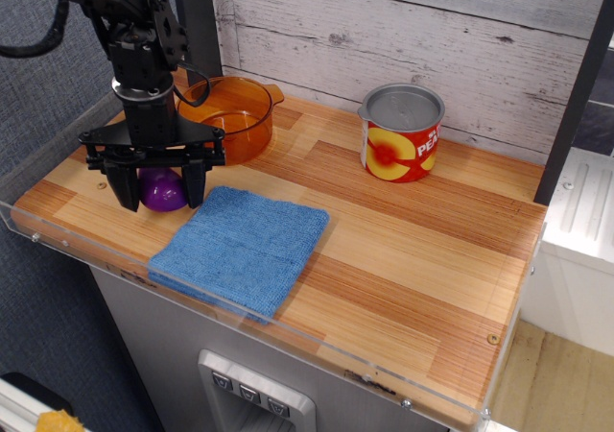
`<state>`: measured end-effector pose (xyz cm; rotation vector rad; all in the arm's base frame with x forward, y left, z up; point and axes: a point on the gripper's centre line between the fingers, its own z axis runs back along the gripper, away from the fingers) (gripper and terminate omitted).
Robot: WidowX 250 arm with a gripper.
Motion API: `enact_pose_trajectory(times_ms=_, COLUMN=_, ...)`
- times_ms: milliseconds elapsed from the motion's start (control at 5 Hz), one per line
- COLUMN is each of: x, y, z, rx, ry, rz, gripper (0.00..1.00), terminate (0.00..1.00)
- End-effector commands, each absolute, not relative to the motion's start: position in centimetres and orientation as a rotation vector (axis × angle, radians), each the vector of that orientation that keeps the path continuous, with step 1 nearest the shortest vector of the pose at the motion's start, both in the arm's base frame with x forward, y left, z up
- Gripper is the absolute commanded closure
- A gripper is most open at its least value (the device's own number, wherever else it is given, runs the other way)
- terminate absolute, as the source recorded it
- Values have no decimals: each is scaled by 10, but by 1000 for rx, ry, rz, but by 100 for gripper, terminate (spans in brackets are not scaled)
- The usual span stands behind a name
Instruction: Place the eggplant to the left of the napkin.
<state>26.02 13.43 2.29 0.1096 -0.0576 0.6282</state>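
Note:
The eggplant (pixel 163 190), glossy purple, sits between my gripper's (pixel 159 188) two black fingers, low over the wooden tabletop (pixel 403 250) or resting on it. Its green stem cap is hidden. The gripper is shut on the eggplant, with one finger (pixel 125 188) on its left and one on its right. The napkin (pixel 245 245), a light-blue terry square, lies flat just to the right of the eggplant, near the table's front edge. The eggplant is clear of the napkin's left edge.
An orange transparent pot (pixel 230 115) stands right behind the gripper. A red can (pixel 403 134) stands at the back right by the plank wall. A clear plastic rim (pixel 58 139) runs along the front and right table edges.

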Motion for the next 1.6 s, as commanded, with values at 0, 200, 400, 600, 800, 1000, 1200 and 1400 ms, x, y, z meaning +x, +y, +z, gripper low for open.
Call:
enact_pose_trajectory(times_ms=0, x=251, y=151, z=23, rx=133, ry=-72, rz=698, gripper=100, terminate=0)
enact_pose_trajectory(times_ms=200, x=244, y=155, z=22, rx=122, ry=-75, rz=721, gripper=100, terminate=0)
enact_pose_trajectory(times_ms=400, x=244, y=155, z=21, rx=109, ry=-64, rz=711, gripper=0, terminate=0)
enact_pose_trajectory(times_ms=600, x=245, y=155, z=21, rx=98, ry=-50, rz=685, gripper=0, terminate=0)
enact_pose_trajectory(times_ms=800, x=243, y=155, z=26, rx=97, ry=-51, rz=674, gripper=0, terminate=0)
enact_pose_trajectory(times_ms=1000, x=244, y=151, z=39, rx=110, ry=-60, rz=642, gripper=0, terminate=0)
enact_pose_trajectory(times_ms=1200, x=244, y=144, z=61, rx=136, ry=-84, rz=589, gripper=0, terminate=0)
enact_pose_trajectory(times_ms=1400, x=244, y=134, z=81, rx=143, ry=-111, rz=545, gripper=0, terminate=0)
